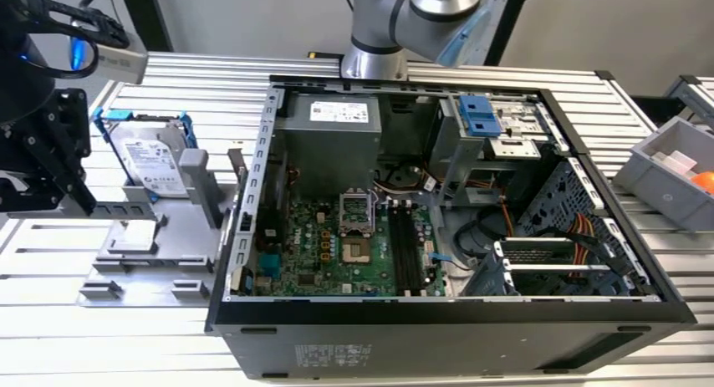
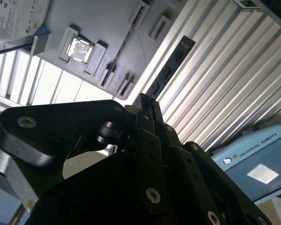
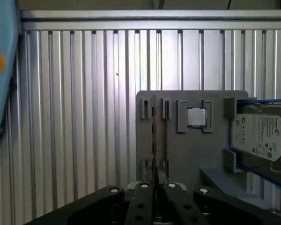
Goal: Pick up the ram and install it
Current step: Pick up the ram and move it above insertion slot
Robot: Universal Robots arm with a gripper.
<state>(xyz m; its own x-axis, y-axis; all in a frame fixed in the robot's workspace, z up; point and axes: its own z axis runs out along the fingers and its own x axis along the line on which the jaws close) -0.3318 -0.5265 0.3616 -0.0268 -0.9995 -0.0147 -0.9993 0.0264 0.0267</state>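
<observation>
The ram [image 2: 171,65] is a long, thin dark stick held by one end between my gripper's fingers, which are shut on it. In the first wrist view I see the ram [image 3: 153,136] edge-on, hanging over the grey fixture plate [image 3: 192,154] by its narrow slots. My gripper [image 2: 147,105] [image 3: 157,182] is at the exterior view's far left [image 1: 76,199], beside the fixture and away from the open computer case [image 1: 446,320]. The green motherboard [image 1: 323,253] lies inside the case, with its long memory slots [image 1: 404,252] in the middle.
A hard drive with blue rails [image 1: 154,157] [image 3: 260,136] stands in the fixture, and a processor chip [image 3: 196,117] [image 2: 79,49] sits beside the slots. A teach pendant [image 2: 257,168] lies on the ribbed metal table. A grey bin [image 1: 670,174] stands at the exterior view's right.
</observation>
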